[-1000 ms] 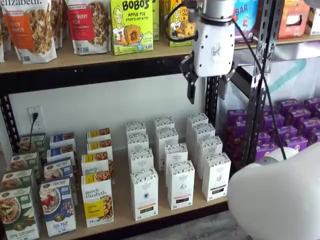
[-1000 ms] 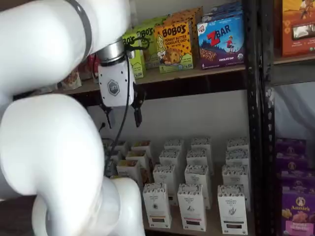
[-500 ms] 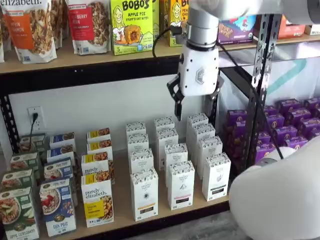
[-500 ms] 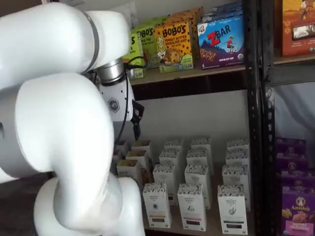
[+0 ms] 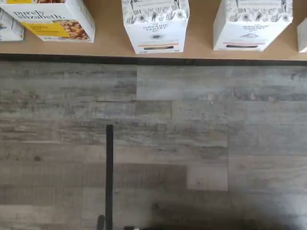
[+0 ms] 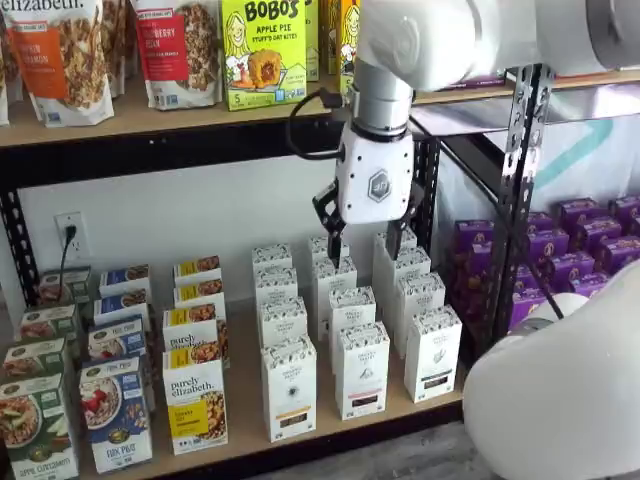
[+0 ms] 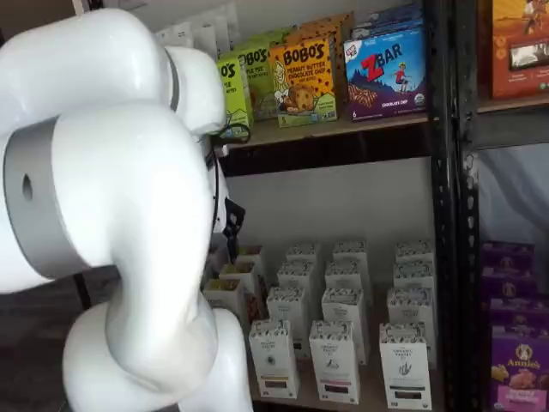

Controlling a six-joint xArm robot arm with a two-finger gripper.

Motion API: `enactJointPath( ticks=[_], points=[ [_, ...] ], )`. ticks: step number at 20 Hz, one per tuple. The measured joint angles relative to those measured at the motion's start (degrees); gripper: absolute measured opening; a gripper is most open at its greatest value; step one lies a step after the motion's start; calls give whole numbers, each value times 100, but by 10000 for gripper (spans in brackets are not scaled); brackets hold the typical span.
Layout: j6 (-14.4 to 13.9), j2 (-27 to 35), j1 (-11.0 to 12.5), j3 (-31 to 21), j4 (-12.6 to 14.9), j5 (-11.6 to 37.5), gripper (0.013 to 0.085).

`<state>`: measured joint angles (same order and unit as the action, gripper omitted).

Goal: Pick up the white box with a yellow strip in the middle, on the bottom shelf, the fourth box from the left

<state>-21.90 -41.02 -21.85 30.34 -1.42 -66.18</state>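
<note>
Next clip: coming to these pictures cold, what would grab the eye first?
The big white arm fills much of a shelf view. In a shelf view the claw hangs open, holding nothing, above the rows of tall white cartons on the bottom shelf. The white box with the yellow strip stands at the front of its row, beside the purely elizabeth box.

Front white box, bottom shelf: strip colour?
Yellow-orange, on the white box; clearest in the wrist view.

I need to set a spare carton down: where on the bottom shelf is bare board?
A bare strip of the bottom shelf runs between the purely elizabeth boxes and the white cartons. The white cartons themselves stand packed in tight rows, with only narrow gaps.
</note>
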Motion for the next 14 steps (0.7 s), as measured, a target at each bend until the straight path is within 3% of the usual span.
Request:
enactJointPath(
  ticks=[4,14],
  points=[
    [-124,123,-179,-232,-68,608,850],
    [-505,1128,-554,-191,-35,1289,850]
  ],
)
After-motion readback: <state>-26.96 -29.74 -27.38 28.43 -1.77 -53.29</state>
